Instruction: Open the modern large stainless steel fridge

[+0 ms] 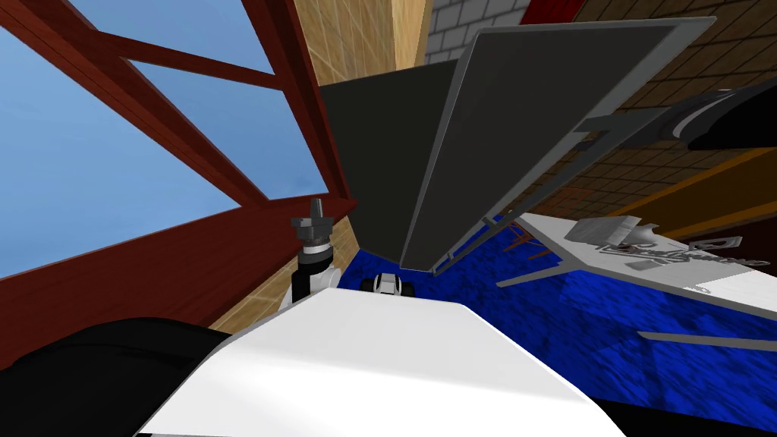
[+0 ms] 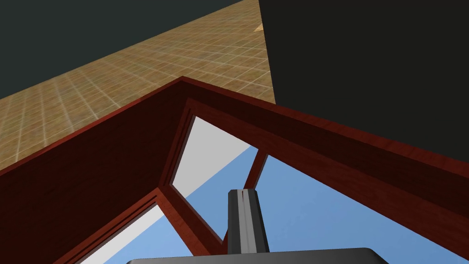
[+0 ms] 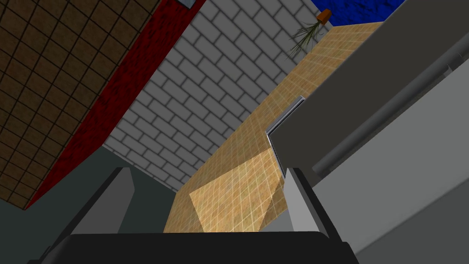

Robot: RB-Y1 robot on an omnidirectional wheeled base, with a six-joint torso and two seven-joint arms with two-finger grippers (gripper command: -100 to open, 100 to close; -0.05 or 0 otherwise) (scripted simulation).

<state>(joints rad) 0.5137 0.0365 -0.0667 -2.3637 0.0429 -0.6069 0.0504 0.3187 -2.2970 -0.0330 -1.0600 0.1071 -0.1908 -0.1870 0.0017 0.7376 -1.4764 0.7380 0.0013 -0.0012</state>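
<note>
1. The fridge (image 1: 379, 152) is the tall dark box right in front of me, next to the window (image 1: 76, 152). Its door (image 1: 531, 129) is still shut.
2. My right gripper (image 3: 210, 206) has its fingers wide apart and holds nothing. It is close by the door's edge, and the long bar handle (image 3: 380, 114) is just past one finger. I can't tell if that finger touches the door.
3. My left gripper (image 2: 247, 220) has its fingers pressed together, empty, up by the window.
4. To do it well, I think the right gripper should close around the handle, then swing the door slowly in a curve, not a straight tug.
</note>
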